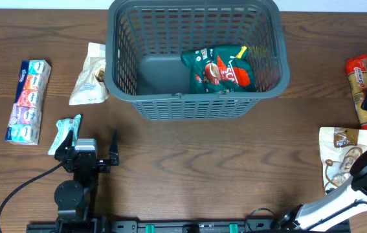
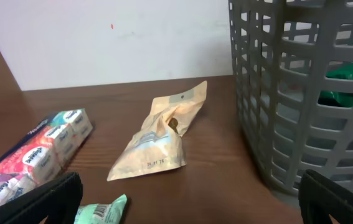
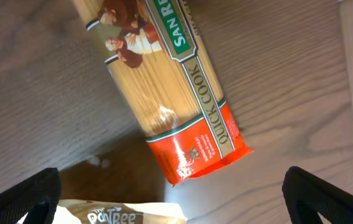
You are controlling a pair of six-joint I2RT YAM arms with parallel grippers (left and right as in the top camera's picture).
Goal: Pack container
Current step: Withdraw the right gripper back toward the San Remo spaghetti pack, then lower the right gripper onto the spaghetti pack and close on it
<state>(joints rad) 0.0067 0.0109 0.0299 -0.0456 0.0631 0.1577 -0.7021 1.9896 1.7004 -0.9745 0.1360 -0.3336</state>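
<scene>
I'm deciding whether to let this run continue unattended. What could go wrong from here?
1. The open right gripper hangs over the red end of the long clear-and-red plastic spaghetti pack; gripped there, it may droop or slip.
2. The flat beige-and-white snack bag lies close by that end, so a finger might snag it.
3. The long pack could catch the thick rim of the dark grey slotted plastic basket.

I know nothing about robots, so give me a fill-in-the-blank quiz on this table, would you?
The only thing inside the grey basket is a ____ snack bag.
The spaghetti pack lies on the table at its ____ side.
The left gripper and right gripper both stand ____.
Missing words: green; right; open.
</scene>
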